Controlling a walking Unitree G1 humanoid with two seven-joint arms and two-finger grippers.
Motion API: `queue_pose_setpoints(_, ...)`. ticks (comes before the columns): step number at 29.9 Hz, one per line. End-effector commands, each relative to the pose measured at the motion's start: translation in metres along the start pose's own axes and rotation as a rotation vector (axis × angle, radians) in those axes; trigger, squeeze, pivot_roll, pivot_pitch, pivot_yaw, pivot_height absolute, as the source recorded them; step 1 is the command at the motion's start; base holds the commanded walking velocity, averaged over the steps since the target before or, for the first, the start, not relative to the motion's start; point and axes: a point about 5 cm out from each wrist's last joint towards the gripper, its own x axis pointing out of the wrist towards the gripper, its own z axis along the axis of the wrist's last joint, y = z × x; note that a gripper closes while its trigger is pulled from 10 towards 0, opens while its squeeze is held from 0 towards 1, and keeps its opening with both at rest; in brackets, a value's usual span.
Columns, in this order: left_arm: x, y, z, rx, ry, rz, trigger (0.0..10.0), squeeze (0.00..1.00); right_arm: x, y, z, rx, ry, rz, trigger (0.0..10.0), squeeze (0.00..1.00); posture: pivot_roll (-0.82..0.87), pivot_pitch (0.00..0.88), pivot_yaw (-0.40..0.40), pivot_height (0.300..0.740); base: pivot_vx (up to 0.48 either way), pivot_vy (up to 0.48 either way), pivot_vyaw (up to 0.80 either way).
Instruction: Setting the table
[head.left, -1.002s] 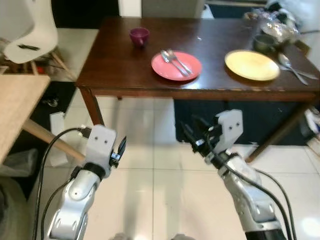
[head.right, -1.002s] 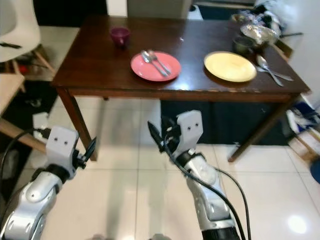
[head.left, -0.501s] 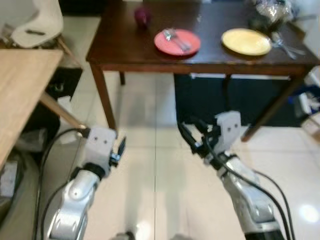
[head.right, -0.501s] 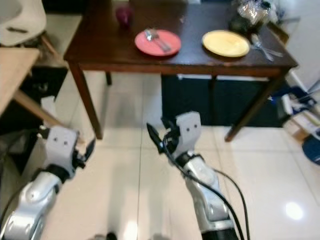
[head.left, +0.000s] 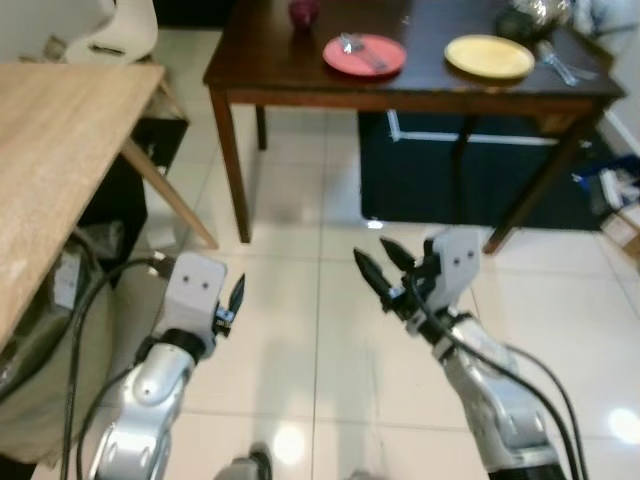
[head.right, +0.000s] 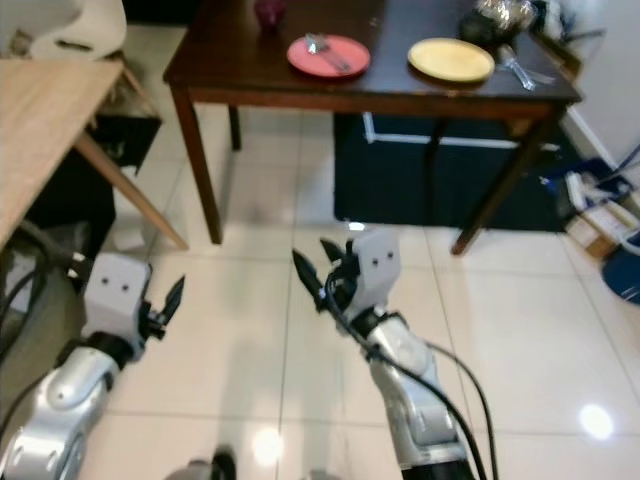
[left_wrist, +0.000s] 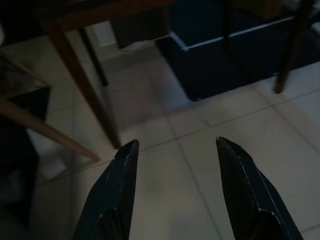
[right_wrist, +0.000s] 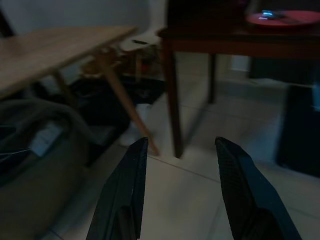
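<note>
Red plate (head.left: 364, 55) with fork and spoon beside yellow plate (head.left: 489, 57) on dark table (head.left: 280, 75)

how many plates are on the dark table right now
2: a pink plate with cutlery on it near the table's middle, and a yellow plate toward its right end. Clutter behind may hide more.

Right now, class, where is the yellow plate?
The yellow plate lies on the dark wooden table, toward the robot's right, between the red plate and two spoons.

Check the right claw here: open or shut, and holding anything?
Open and empty. The right claw has its two black fingers spread well apart, with bare floor tiles showing between them and nothing gripped.
</note>
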Motion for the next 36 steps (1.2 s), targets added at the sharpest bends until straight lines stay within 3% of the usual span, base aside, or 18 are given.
queue_pose_setpoints(1,-0.0028,0.0033,-0.0041,0.013,0.022,0.009,10.0,0.0,0.0008,0.0042,-0.002,0.012,0.004,0.014,10.0,0.0,-0.09,0.048,0.01,0.74,-0.39,0.0,0.0)
queue_pose_setpoints(17,-0.0024,0.0031,-0.004,0.014,0.019,0.007,10.0,0.0,0.0025,0.0038,-0.0007,0.01,-0.002,0.018,10.0,0.0,-0.09,0.039,0.009,0.74,-0.371,0.0,0.0)
queue_pose_setpoints(36,-0.0011,0.0019,-0.0036,-0.004,0.017,-0.012,10.0,0.0,0.0034,0.0027,0.0008,0.034,-0.012,0.002,10.0,0.0,-0.1,0.036,0.014,0.74,0.0,0.0,0.0)
